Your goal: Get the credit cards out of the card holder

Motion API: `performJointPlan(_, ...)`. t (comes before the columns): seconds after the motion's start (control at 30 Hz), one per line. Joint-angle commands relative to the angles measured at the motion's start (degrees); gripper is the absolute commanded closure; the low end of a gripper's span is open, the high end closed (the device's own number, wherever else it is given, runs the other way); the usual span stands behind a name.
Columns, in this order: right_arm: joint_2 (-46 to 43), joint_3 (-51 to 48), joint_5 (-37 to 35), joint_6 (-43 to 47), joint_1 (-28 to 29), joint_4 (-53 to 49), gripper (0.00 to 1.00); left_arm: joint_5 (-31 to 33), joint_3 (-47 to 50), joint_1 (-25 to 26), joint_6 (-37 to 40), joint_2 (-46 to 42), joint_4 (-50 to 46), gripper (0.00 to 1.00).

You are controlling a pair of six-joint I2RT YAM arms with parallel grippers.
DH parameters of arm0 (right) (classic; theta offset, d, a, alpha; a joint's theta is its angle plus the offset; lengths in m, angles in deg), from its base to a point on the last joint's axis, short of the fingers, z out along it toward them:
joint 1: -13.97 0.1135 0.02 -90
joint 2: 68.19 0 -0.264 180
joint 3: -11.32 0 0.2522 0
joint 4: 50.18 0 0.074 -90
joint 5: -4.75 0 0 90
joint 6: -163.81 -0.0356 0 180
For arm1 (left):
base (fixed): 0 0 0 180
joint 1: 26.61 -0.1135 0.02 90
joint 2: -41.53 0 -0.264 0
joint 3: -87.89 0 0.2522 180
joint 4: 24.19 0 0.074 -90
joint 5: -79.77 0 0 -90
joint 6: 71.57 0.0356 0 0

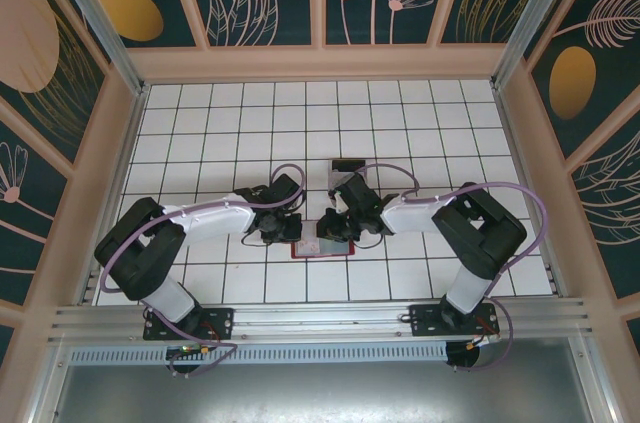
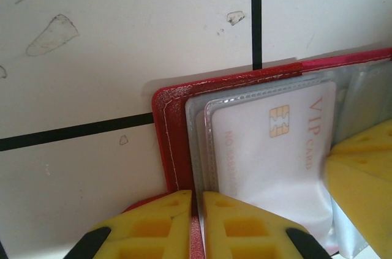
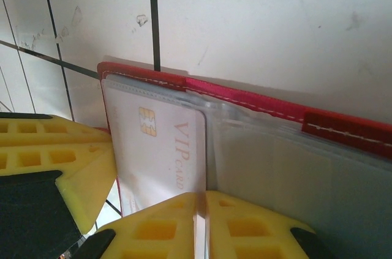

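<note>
Near the front middle of the white tiled surface [image 1: 220,123], between the two arms, a red folding card holder [image 1: 322,249] is laid open, with a pale whitish VIP card [image 2: 263,149] tucked in a clear sleeve. The left end effector [image 2: 196,202] is pressed shut on the holder's red cover edge, just beside the card. The right end effector [image 3: 200,202] is pressed together at the card's right long edge; what's pinched can't be told tbh. The card's long axis is pointed away from both, so a pull back toward the right one is probably called for.
</note>
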Motion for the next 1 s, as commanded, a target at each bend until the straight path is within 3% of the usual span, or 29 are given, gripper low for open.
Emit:
performJointPlan(0.0,0.38,-1.54,2.29,-1.65,0.36,4.53,0.86,-0.16,0.67,1.09,1.10,3.18,-0.64,0.87)
performJointPlan(0.7,-5.32,-5.87,3.60,-4.96,-0.07,10.96,0.86,0.11,0.04,1.29,1.50,4.05,-1.07,0.91)
performJointPlan(0.97,-3.99,-5.32,0.85,-4.86,-0.08,6.22,0.80,0.07,0.22,1.34,1.43,4.05,-1.13,0.91)
